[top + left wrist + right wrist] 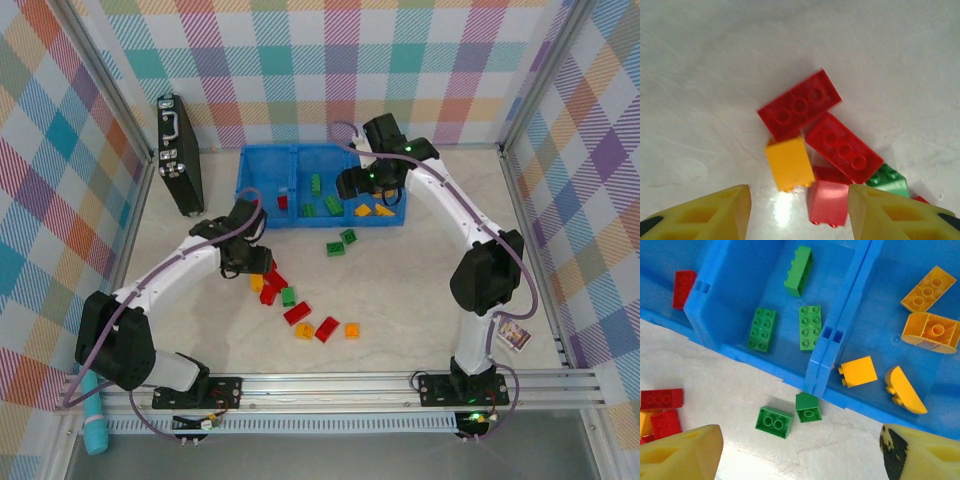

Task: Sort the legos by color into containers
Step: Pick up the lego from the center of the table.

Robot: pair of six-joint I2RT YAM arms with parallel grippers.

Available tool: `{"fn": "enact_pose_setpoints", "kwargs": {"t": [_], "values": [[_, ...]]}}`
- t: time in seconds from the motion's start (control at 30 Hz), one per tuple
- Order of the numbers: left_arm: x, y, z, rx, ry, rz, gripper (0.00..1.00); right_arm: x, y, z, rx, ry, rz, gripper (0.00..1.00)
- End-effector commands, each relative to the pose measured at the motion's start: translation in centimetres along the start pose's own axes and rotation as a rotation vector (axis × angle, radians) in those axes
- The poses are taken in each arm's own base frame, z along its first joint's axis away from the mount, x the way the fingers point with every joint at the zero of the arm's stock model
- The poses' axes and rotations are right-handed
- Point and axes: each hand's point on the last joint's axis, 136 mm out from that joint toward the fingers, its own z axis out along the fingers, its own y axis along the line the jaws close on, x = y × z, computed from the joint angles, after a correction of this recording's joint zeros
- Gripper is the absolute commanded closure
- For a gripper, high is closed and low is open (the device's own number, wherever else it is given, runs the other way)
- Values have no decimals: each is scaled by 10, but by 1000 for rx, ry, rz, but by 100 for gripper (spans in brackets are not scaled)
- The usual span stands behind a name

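The blue containers [262, 175] stand at the back of the table. One red brick [684, 287] lies in the left bin, three green ones [810, 327] in the middle bin and several yellow ones [858, 371] in the right bin. My right gripper [801, 445] hangs open over the containers' front wall [765, 365]. Two green legos [774, 422] lie on the table below it. My left gripper [799, 210] is open, low over a pile of legos [272, 285]. A small red brick [828, 202] sits between its fingers, close to the right finger [895, 215], beside a yellow brick [789, 162].
More loose bricks in red, yellow and green [327, 329] lie scattered towards the near middle of the table. A black case [179, 155] stands at the back left. A small printed card [514, 335] lies by the right arm. Metal rails border the table.
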Motion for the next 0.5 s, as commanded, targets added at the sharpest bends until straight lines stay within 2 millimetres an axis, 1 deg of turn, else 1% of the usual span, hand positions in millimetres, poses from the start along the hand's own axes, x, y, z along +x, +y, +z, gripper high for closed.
{"fn": "enact_pose_setpoints", "kwargs": {"t": [0.0,0.1,0.17,0.33,0.47], "values": [[27,-11,10,36,46,-50,47,-2,3,-2,-14,12,-1,16],[44,-15,20,25,64,-51,47,-3,3,-3,-13,11,0,16],[50,-19,24,21,71,-41,47,-3,3,-2,-14,12,1,16],[58,-24,32,15,75,-20,47,-3,6,-4,-14,12,-1,16],[65,-24,42,8,93,-14,47,-1,7,-4,-9,15,2,16]]}}
